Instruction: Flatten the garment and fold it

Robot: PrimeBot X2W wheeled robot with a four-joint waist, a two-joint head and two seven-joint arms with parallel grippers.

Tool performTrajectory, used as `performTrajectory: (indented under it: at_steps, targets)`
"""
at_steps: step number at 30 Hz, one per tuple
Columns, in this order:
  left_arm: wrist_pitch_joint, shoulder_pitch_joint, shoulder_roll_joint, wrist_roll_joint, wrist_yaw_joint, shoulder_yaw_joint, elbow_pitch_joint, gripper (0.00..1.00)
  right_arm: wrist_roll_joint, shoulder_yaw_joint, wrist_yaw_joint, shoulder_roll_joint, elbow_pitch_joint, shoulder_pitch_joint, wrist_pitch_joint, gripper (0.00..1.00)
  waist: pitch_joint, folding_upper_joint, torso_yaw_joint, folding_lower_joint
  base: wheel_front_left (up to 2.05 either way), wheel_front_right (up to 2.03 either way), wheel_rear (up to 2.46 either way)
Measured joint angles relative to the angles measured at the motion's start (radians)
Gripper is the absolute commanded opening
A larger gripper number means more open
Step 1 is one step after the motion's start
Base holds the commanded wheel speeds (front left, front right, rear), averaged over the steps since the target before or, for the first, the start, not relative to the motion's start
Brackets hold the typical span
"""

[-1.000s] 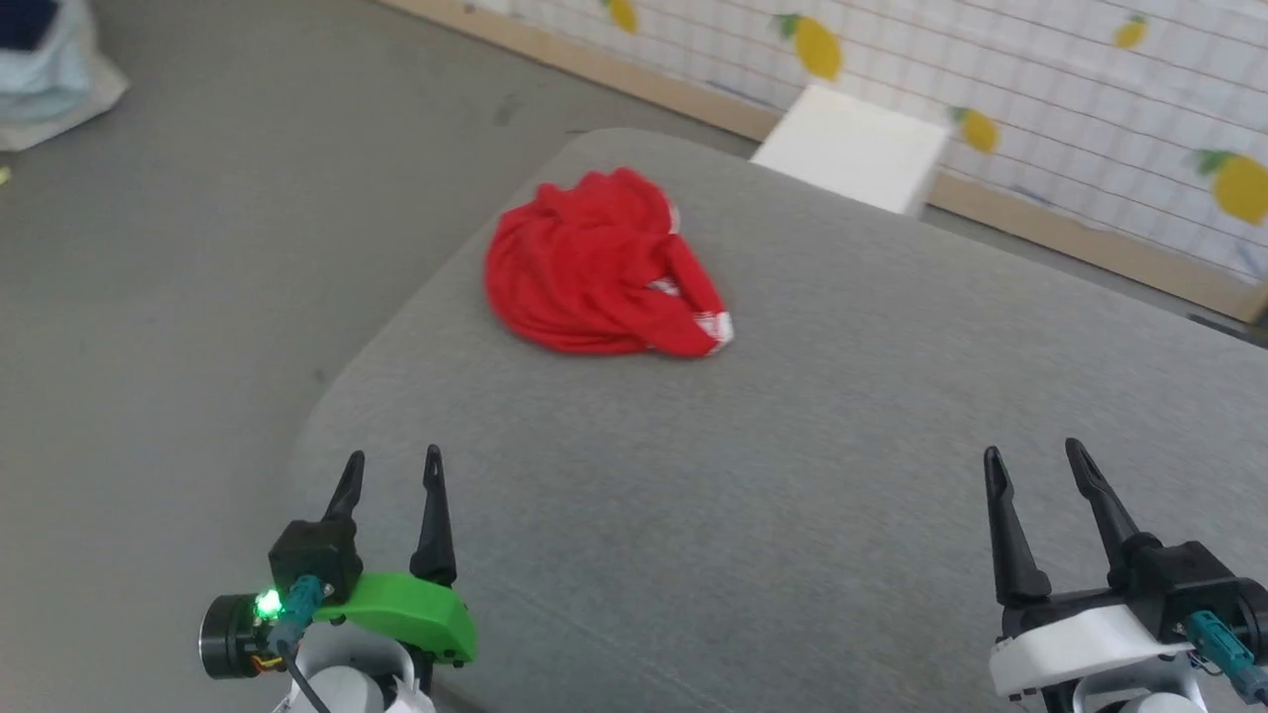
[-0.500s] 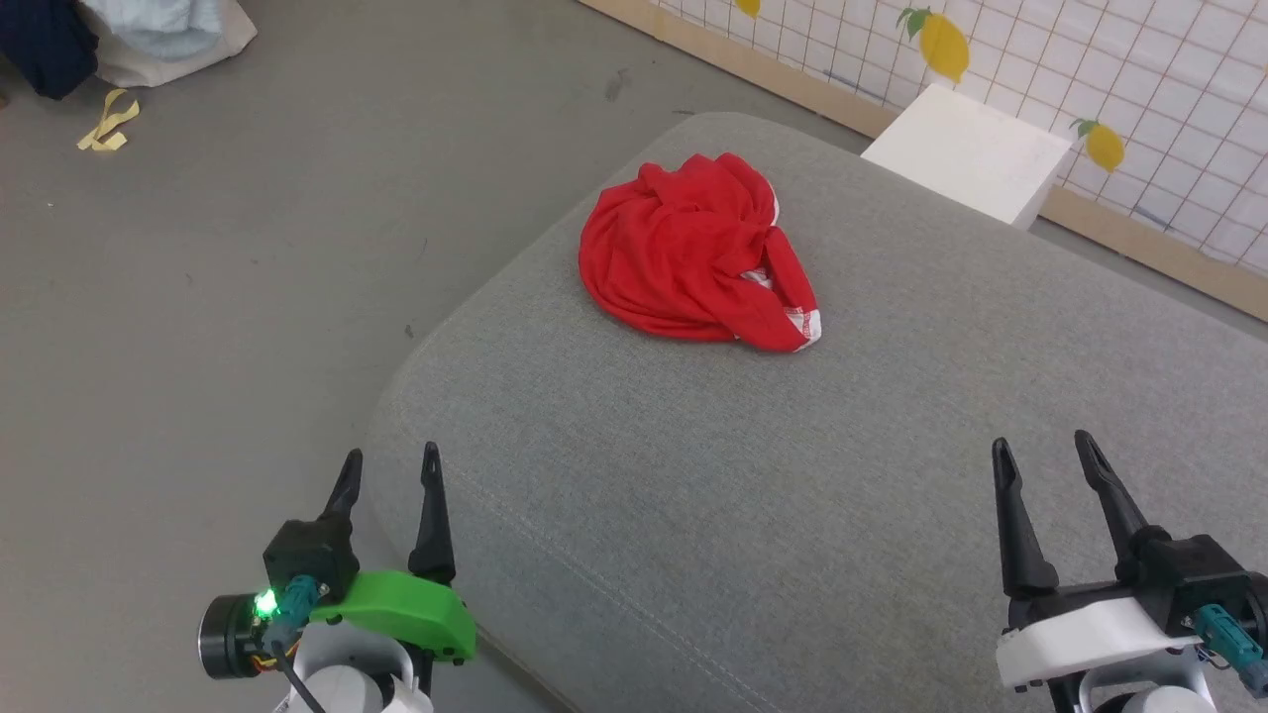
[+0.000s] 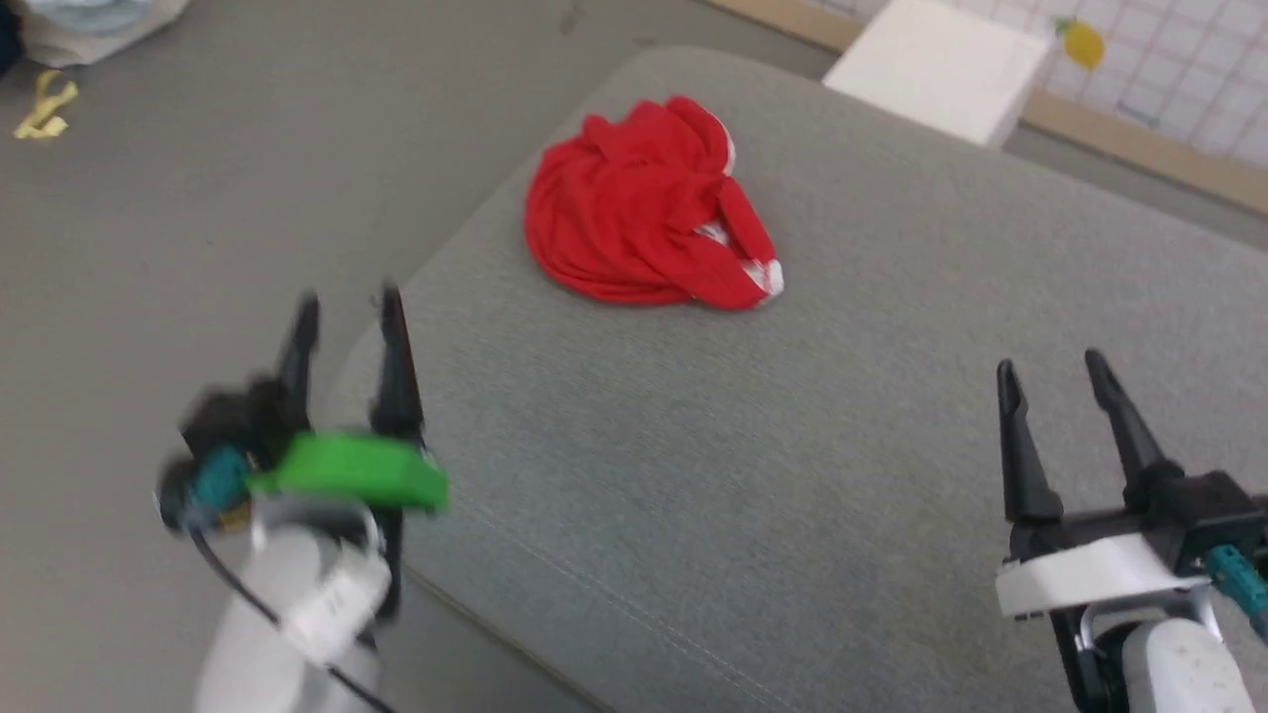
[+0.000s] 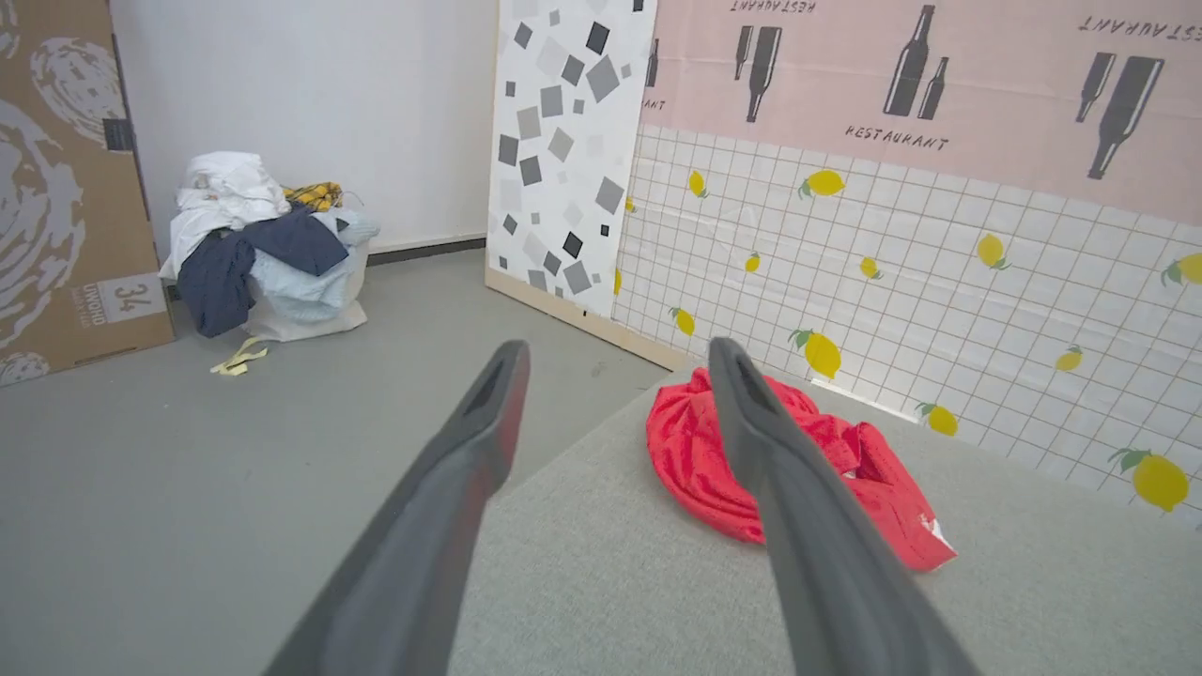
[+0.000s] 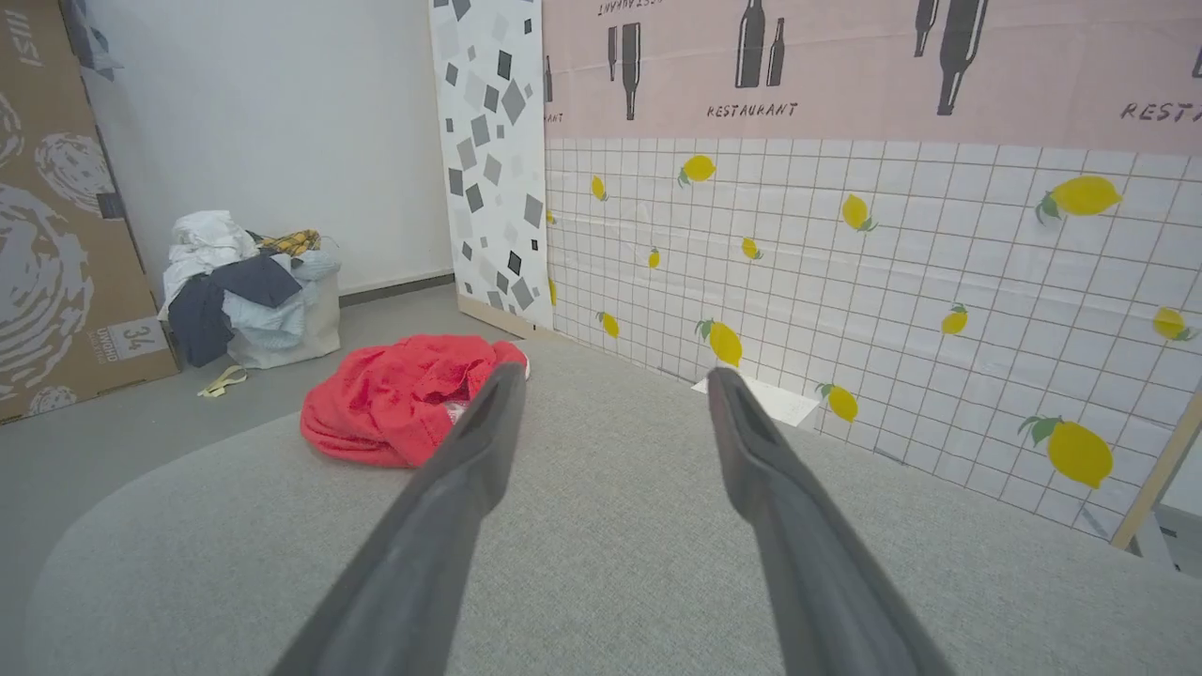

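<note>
At the far left, well beyond the left gripper's fingers, a cardboard box [image 4: 66, 188] is seen standing on the grey floor [image 3: 198, 198]. A bag heaped with clothes [image 4: 272, 272] is set beside it, and a yellow strip [image 3: 42, 104] lies on the floor just in front of the bag.

The left gripper [image 3: 349, 297] is blurred in the head view. It is held over the rounded near-left corner of the grey upholstered bench [image 3: 792, 475]. Its 2 dark fingers are spread apart with nothing between them, and a green cover [image 3: 347, 470] is seen at their base.

Ahead of this gripper and to its right, the garment [image 3: 634, 203] is found crumpled in a rounded red heap on the bench, near the far left corner. White trim is shown at its right end. In the left wrist view the heap is partly covered by the right-hand finger. Both grippers are well apart from it.

Beyond the garment and to its right, a white block [image 3: 936, 69] is seen past the bench's far edge, in front of a tiled wall panel [image 5: 845, 282] printed with lemons.

The right gripper [image 3: 1050, 362] is held over the near right part of the bench. The garment lies ahead of it and to its left. Its 2 fingers are likewise spread wide and empty.
</note>
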Motion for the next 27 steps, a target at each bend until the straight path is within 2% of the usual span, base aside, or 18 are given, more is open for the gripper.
performTrajectory:
  at_steps: [5,7,12,15,19,27]
  targets:
    - [0.098,-0.192,0.060,-0.027,-0.011,0.042,0.021,1.00,-0.013,0.011,0.000,0.000,-0.015,-0.051,0.000,1.00,0.077,0.0000,-0.058,0.0000,0.00,0.00,0.00]
    - [0.211,-0.311,0.115,-0.054,-0.014,0.067,0.047,1.00,-0.014,0.020,0.000,0.000,-0.026,-0.093,0.000,1.00,0.131,0.0000,-0.104,0.0000,0.00,0.00,0.00]
    - [0.403,-0.476,0.175,-0.126,-0.013,0.116,0.108,1.00,-0.009,0.030,0.000,0.000,-0.032,-0.141,0.000,1.00,0.216,0.0000,-0.199,0.0001,0.00,0.00,0.00]
    - [0.564,-0.538,0.210,-0.174,0.009,0.145,0.153,1.00,0.011,0.038,0.000,0.000,-0.037,-0.164,0.000,1.00,0.262,0.0000,-0.260,0.0001,0.00,0.00,0.00]
    - [0.778,-0.581,0.266,-0.212,0.061,0.177,0.177,1.00,0.040,0.046,0.000,0.000,-0.055,-0.179,0.000,1.00,0.323,0.0000,-0.342,0.0001,0.00,0.00,0.00]
    - [1.143,-0.517,0.375,-0.234,0.212,0.220,0.145,1.00,0.087,0.053,0.000,-0.001,-0.061,-0.182,0.000,1.00,0.434,0.0000,-0.491,0.0002,0.00,0.00,0.00]
